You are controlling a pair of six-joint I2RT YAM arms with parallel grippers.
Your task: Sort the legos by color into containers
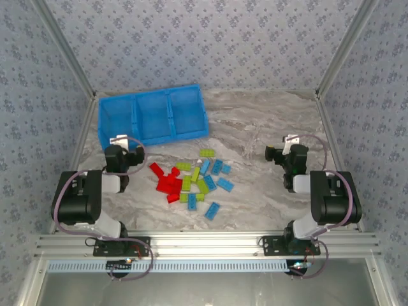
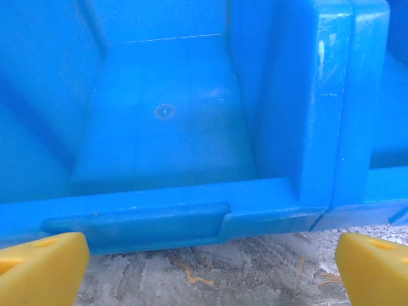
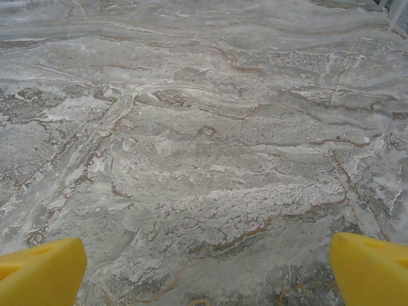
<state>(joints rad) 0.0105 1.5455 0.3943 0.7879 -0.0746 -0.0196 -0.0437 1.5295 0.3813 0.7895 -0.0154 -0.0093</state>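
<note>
The left arm (image 1: pixel 81 199), black-jointed with a pale grey link, sits folded close above its base, and its wrist reaches forward. The left pincer (image 1: pixel 122 150), a black two-finger clamp tipped in yellow plastic, has its jaws spread wide. In the left wrist view its yellow fingertips (image 2: pixel 41 268) stand far apart at either side, with nothing between them. The right arm (image 1: pixel 331 199) mirrors this folded pose. The right pincer (image 1: pixel 284 152), of the same make, is also spread wide, its yellow tips (image 3: pixel 371 271) well apart and holding nothing.
</note>
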